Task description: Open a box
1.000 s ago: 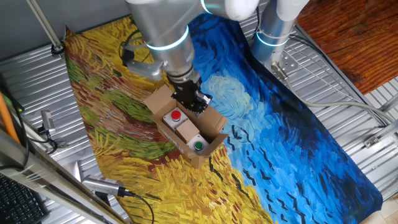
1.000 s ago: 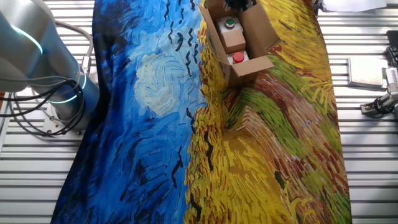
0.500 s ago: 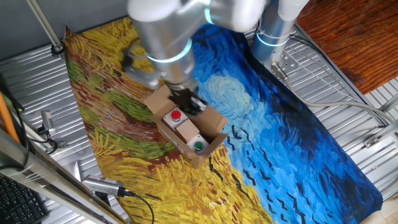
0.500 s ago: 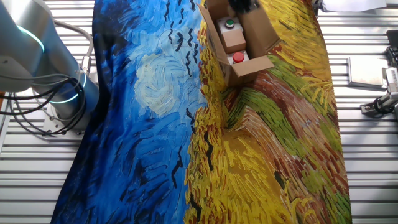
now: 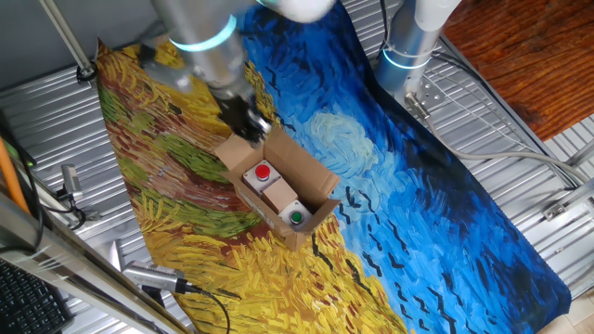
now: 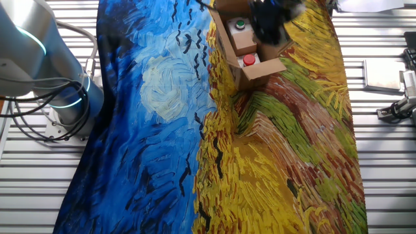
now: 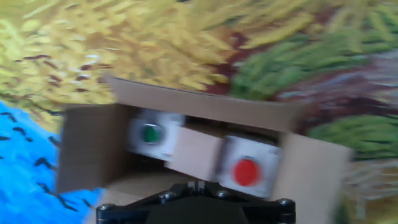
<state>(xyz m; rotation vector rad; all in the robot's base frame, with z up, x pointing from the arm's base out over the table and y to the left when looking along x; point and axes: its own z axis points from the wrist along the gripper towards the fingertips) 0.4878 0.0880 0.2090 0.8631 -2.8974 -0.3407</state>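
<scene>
The brown cardboard box stands on the painted cloth with its flaps spread open. It also shows in the other fixed view and in the hand view. Inside lies a white and tan unit with a red button and a green button. My gripper hovers above the box's far-left end, blurred by motion, also in the other fixed view. In the hand view the gripper has its fingertips together with nothing between them.
The Van Gogh style cloth covers the slatted metal table. The arm's base stands at the far edge, also seen in the other fixed view. Tools lie off the cloth at the near left.
My gripper has moved off the box's long back flap, toward the far-left end of the box. The box stays open and in place.
</scene>
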